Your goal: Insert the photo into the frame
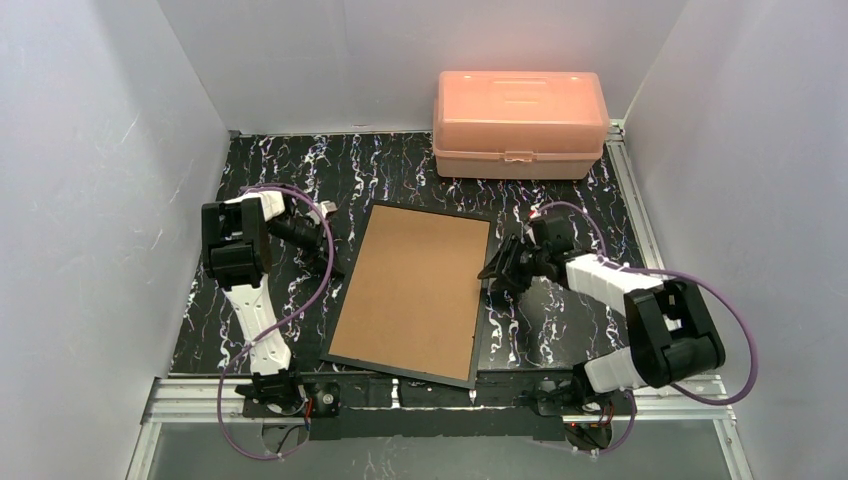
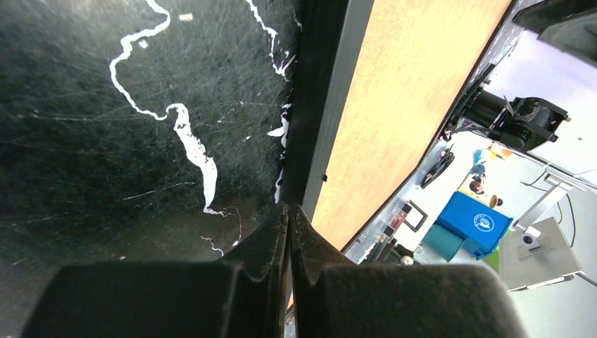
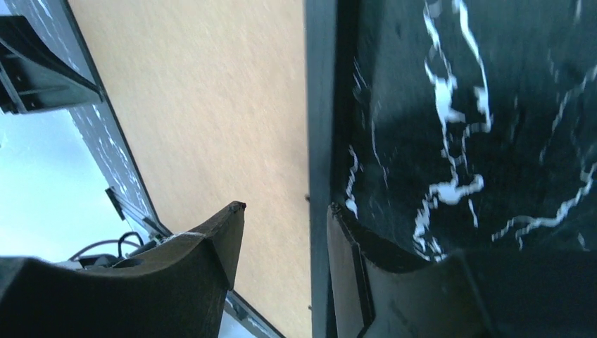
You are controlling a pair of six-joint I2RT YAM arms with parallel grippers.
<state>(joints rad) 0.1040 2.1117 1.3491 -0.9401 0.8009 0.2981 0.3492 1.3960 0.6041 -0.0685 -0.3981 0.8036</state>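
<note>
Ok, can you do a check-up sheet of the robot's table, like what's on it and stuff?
Surface: black marbled table, white streaks.
Job's things: frame lies face down, brown back up, in the middle; photo not seen.
Clutter: pink plastic box, closed, at the far edge.
Grippers: left gripper, jaws shut, at the frame's left edge; right gripper, jaws open over its right edge.
Cables: two purple cables, hanging in loose loops.
Surroundings: white walls on three sides.
</note>
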